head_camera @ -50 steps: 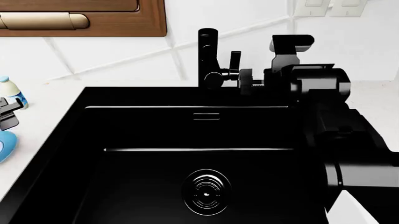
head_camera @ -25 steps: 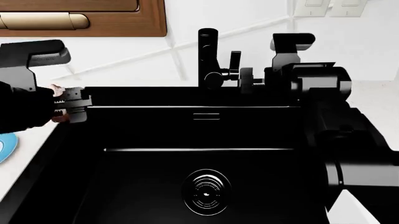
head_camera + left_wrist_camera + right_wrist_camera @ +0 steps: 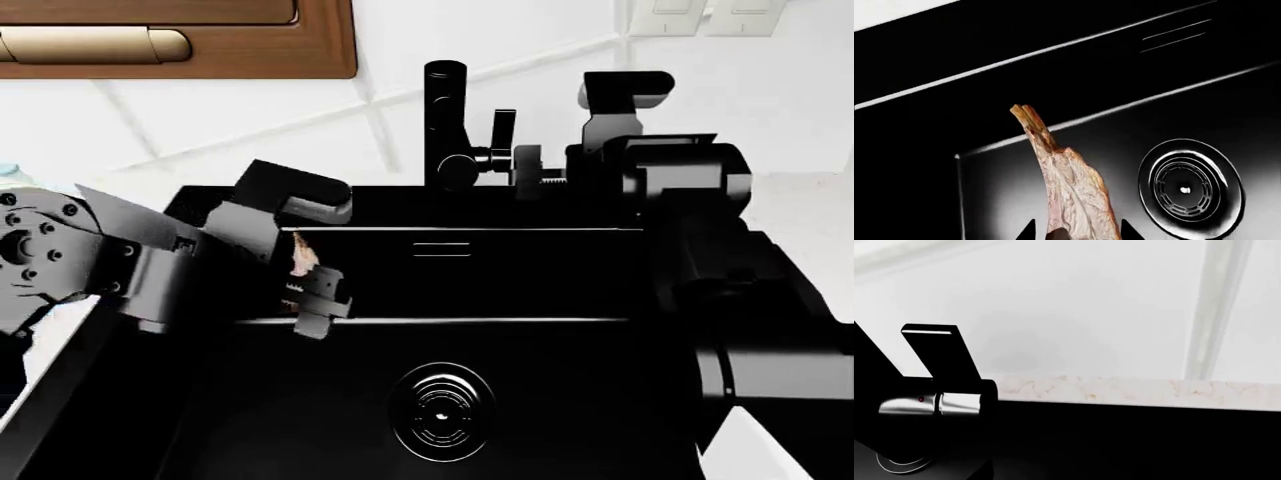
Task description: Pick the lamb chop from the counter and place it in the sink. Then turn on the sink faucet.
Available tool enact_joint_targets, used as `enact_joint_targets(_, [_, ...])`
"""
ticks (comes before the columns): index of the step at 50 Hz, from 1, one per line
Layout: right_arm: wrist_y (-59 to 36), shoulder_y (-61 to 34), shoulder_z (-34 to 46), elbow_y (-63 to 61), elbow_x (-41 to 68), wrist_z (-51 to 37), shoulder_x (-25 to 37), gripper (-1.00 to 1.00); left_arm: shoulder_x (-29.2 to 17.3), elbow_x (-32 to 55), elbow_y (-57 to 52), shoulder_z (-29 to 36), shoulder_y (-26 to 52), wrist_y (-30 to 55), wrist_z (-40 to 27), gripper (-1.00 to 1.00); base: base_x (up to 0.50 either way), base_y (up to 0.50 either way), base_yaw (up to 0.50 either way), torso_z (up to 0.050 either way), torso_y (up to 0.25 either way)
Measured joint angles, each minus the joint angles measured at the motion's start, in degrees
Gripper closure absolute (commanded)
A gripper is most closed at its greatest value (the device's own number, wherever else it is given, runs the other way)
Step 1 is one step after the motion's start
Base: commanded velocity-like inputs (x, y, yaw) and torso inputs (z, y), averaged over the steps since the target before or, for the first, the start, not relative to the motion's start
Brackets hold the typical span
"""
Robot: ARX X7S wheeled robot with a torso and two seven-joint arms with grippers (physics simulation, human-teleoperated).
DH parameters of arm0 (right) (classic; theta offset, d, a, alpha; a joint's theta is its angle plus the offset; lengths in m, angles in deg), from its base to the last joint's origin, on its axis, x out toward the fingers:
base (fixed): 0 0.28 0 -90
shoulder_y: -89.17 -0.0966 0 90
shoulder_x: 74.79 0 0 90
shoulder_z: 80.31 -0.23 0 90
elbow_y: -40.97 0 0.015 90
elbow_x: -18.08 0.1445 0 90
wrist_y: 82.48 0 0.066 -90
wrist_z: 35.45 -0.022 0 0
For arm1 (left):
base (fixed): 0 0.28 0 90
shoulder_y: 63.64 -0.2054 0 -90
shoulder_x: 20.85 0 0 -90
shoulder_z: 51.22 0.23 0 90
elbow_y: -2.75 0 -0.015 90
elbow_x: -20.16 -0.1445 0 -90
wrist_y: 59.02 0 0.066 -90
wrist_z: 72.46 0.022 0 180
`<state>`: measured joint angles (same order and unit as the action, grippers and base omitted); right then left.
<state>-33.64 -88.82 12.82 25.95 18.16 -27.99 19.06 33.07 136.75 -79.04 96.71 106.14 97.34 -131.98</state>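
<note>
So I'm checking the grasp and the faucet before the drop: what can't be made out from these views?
- Left gripper: in the left wrist view the bottom edge cuts off where it meets the lamb chop.
- Lamb chop, head view: mostly hidden behind the gripper.
- Right gripper: black against the black sink faucet in the head view; its jaws are unreadable.
- Faucet spout: outside the right wrist view.

White tiled wall [image 3: 267, 120], wooden cabinet [image 3: 174, 40]

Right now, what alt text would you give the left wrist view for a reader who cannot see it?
The left claw holds a lamb chop by its meaty end, bone tip pointing away, above the black sink. The round ribbed drain lies on the basin floor beside the chop, and the slim overflow slot shows on the far wall.
</note>
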Motion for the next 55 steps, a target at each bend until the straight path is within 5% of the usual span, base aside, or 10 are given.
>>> enact_joint_targets(24, [0.0,0.02,0.11,-0.01,0.03,-0.11,-0.04,-1.0,14.17,-17.23,12.41,14.28,-10.14,2.42,12.01,1.0,0.0,0.0,0.0,0.0,0.0])
enact_joint_targets(25, [0.01,0.05,0.11,-0.01,0.03,-0.11,-0.02,-1.0,14.41,-17.43,12.72,14.56,-10.26,2.55,12.22,-1.0,0.0,0.0,0.0,0.0,0.0])
enact_joint_targets(39, [0.15,0.34,0.08,0.0,0.0,-0.22,0.19,-1.0,12.97,-14.99,9.48,12.73,-7.11,3.02,10.74,-1.0,0.0,0.0,0.0,0.0,0.0])
enact_joint_targets(55, [0.17,0.33,0.19,0.0,-0.01,-0.45,0.29,-1.0,4.85,-2.95,1.29,0.31,9.2,1.32,6.1,-1.0,0.0,0.0,0.0,0.0,0.0])
